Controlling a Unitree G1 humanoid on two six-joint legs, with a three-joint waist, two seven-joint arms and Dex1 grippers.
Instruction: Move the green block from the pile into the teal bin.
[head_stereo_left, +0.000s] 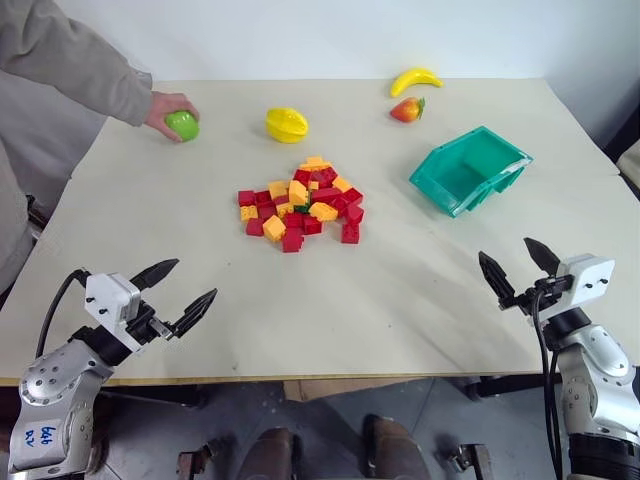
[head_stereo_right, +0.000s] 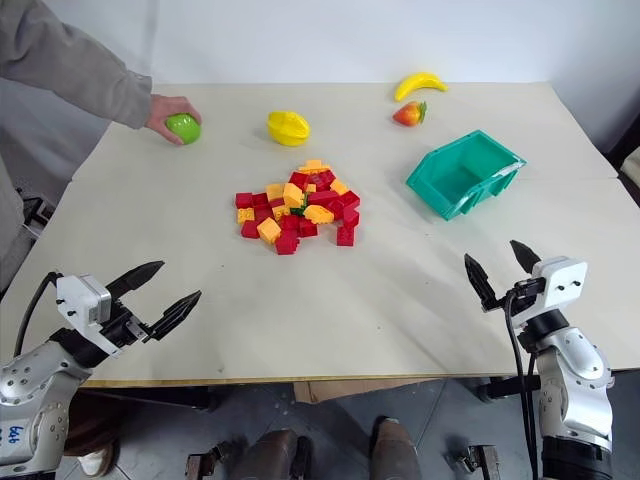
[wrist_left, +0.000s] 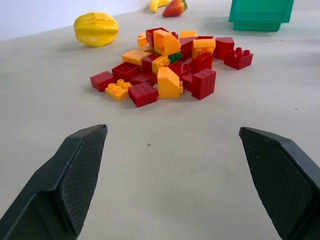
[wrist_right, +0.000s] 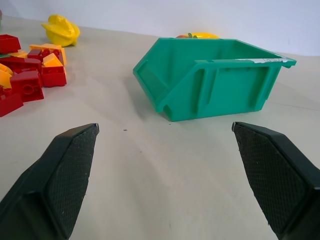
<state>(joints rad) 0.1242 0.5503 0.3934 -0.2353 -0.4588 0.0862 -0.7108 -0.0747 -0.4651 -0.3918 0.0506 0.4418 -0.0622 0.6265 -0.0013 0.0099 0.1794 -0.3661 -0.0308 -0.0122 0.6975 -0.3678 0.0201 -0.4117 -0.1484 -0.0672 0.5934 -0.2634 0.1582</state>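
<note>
Your table (head_stereo_left: 420, 320) is a broad, matte, pale beige sheet with a faint seam across it and a plain white wall behind its far edge; below the near edge you see dark floor.

At the near left corner your left gripper (head_stereo_left: 182, 292) hangs just above the surface, its two black, wedge-shaped, cross-hatched fingers spread wide with nothing between them. At the near right edge your right gripper (head_stereo_left: 520, 268) stands the same way, spread wide and empty.

Toward the middle of the tabletop lies the pile (head_stereo_left: 300, 203), a loose heap of glossy, studded red and orange-yellow bricks. The green block (head_stereo_left: 301, 207) sits deep in its centre, mostly buried, so you see only a dark sliver of it.

Right of the pile, well apart from it, the teal bin (head_stereo_left: 470, 168) rests on the table: smooth rigid plastic, ribbed walls, sloped open front turned toward the near left.

Near the far edge you have a ridged yellow fruit (head_stereo_left: 286, 124), a strawberry (head_stereo_left: 407, 109) and a banana (head_stereo_left: 414, 79). At the far left a person's hand (head_stereo_left: 163, 110) in a grey sleeve rests on a shiny green apple (head_stereo_left: 183, 125).
</note>
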